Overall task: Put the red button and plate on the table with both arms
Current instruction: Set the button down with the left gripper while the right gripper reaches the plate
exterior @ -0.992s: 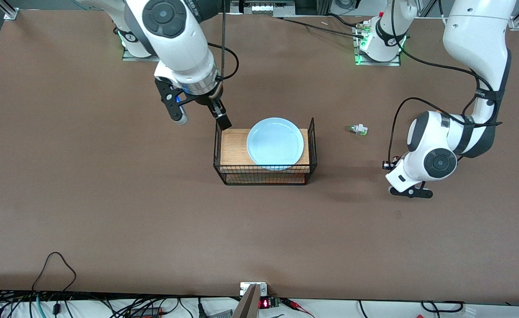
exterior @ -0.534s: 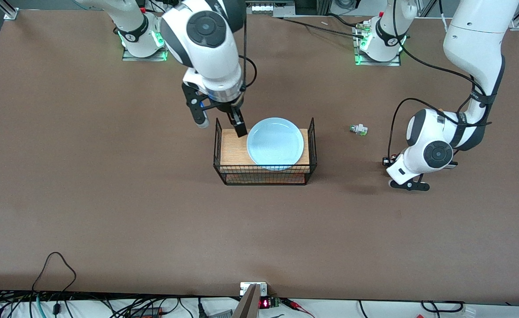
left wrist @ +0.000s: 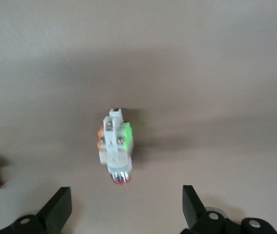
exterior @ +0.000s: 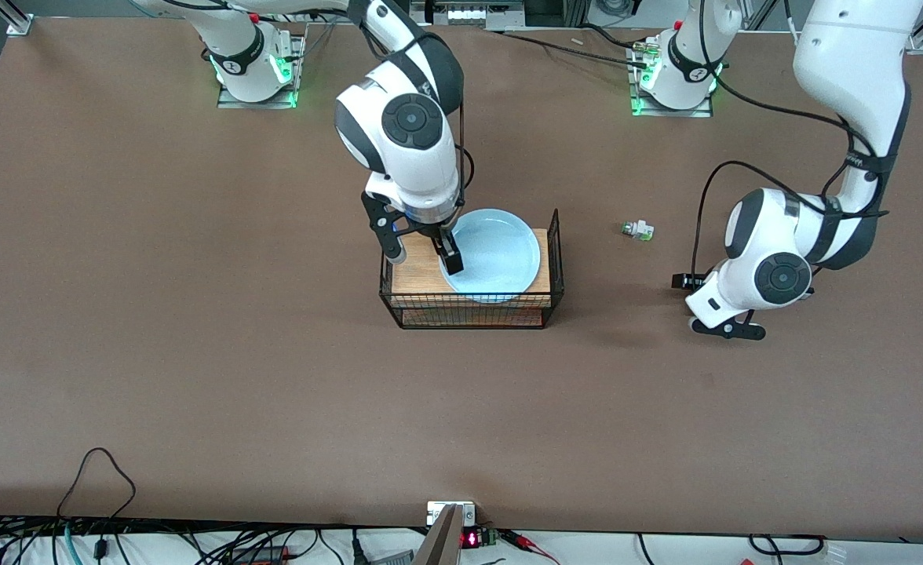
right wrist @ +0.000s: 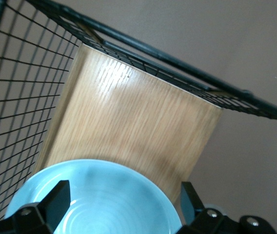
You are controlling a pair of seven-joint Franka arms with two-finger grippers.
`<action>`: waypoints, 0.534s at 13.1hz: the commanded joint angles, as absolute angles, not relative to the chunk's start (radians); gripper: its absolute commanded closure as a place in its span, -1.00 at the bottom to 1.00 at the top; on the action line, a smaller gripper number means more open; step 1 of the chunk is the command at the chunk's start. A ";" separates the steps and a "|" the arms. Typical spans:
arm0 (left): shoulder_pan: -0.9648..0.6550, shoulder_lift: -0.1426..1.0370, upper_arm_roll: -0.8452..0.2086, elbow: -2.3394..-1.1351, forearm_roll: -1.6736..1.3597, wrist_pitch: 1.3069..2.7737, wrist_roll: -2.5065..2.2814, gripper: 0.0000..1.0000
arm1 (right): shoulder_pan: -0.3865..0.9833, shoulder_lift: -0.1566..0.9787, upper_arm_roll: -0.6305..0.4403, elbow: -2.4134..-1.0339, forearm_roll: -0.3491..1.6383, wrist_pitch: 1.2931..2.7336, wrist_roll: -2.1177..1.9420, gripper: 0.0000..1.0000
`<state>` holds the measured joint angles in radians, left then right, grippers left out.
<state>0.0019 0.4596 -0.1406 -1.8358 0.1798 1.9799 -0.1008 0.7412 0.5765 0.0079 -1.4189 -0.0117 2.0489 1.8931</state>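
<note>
Two arms, three views.

Front view: right pincer (exterior: 423, 253) hangs with fingers wide over the plate's (exterior: 491, 254) rim at the right arm's end of the rack (exterior: 472, 314), one finger above the wood top, one above the plate. Plate: round, shallow, pale blue, glossy, raised rim; it rests on the rack's wood top between two black wire ends. Left arm is folded low toward its own end of the desk (exterior: 195, 353); its pincer shows under the wrist. A small white part with a green fleck (exterior: 638, 230) lies on the desk between rack and left arm, farther from the camera than the wrist. Desk: matte brown, flat.

Left wrist view: left pincer (left wrist: 126, 207) open wide, empty, just above the red button (left wrist: 115, 146), which lies on its side on the desk. Blocky white body, red cap, green and orange flecks.

Right wrist view: fingers straddle the plate rim; wood grain is glossy, wire mesh thin.

Step in hand, as judged: pinch the rim squarely, one finger inside, and lift level clear of the wire ends.
</note>
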 commanded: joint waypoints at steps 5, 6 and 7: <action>0.017 0.394 -0.287 -1.375 0.140 1.522 -0.055 -1.00 | 0.773 0.624 0.000 -1.404 -0.057 2.065 1.933 -1.00; 0.018 0.367 -0.278 -1.347 0.091 1.508 -0.042 -1.00 | 0.776 0.624 0.000 -1.404 -0.072 2.063 1.933 -0.99; 0.046 0.339 -0.275 -1.347 0.060 1.508 -0.040 -1.00 | 0.779 0.627 0.000 -1.404 -0.084 2.063 1.939 -0.97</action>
